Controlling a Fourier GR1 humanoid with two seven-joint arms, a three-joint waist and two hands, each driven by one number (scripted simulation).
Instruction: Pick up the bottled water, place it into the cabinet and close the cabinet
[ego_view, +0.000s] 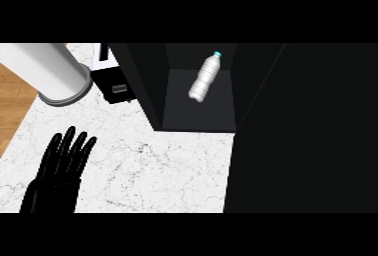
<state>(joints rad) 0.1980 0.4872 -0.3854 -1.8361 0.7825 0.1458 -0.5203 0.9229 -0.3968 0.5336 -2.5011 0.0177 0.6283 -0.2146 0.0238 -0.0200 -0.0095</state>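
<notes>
The bottled water (205, 77) was inside the dark cabinet (145, 85). It lay tilted on the cabinet's floor, its blue cap toward the back, and no hand touched it. The cabinet stood open to the view. A wide black panel (310, 130) covered the right side of the view; I could not tell whether it was the door.

The left hand (57, 172) showed at the lower left over the white marble surface (162, 165), well apart from the cabinet. Its fingers (70, 142) were straight and released, holding nothing. The right hand did not show.

At the upper left stood a large white cylinder (44, 65) with a grey base, and just beside it a small black and white box (114, 82) against the cabinet's left wall.
</notes>
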